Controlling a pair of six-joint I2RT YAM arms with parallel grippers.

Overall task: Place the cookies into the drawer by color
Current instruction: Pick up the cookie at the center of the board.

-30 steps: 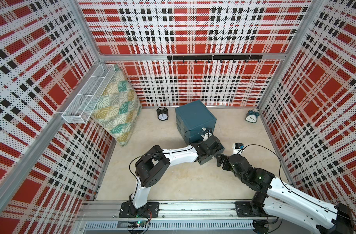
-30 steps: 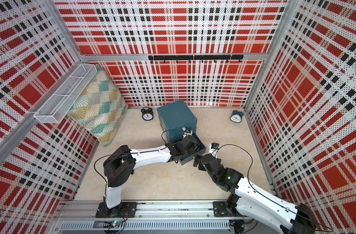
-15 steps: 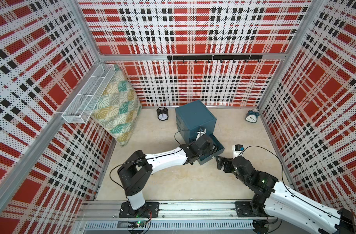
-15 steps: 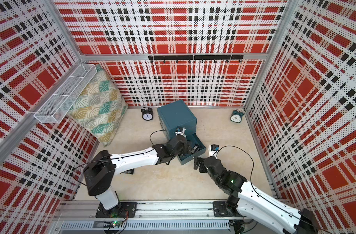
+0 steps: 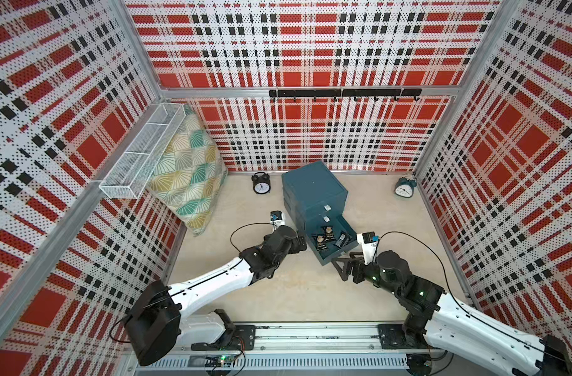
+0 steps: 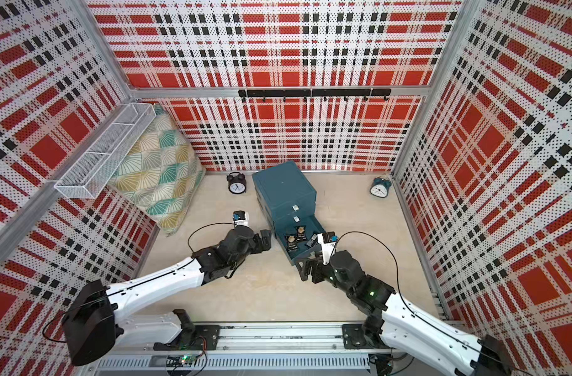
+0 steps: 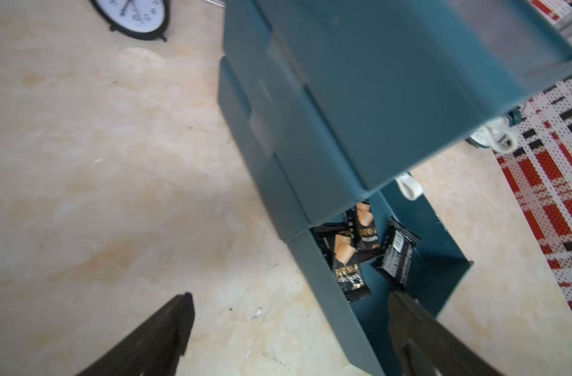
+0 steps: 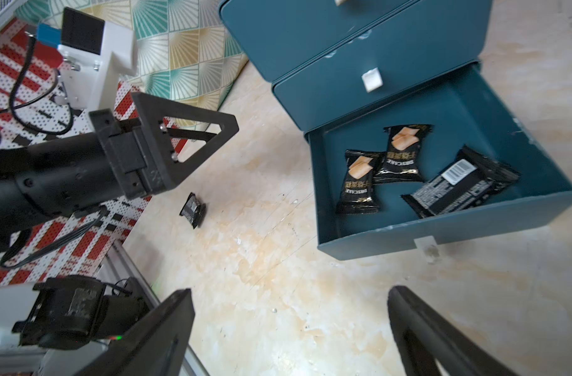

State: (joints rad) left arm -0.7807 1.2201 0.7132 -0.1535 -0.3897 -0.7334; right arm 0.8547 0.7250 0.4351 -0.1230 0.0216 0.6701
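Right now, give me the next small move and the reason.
Probably lower the open, empty left gripper onto the stray black packet lying on the table outside the open bottom drawer, which already holds black packets.

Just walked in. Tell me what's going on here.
Two robot arms are sorting cookie packets into a teal drawer cabinet. Its bottom drawer is pulled out and holds at least three black packets; the two drawers above are shut. The left gripper hangs open and empty beside that drawer, and the right gripper is open and empty in front of it. One small dark packet lies on the table near the left gripper.
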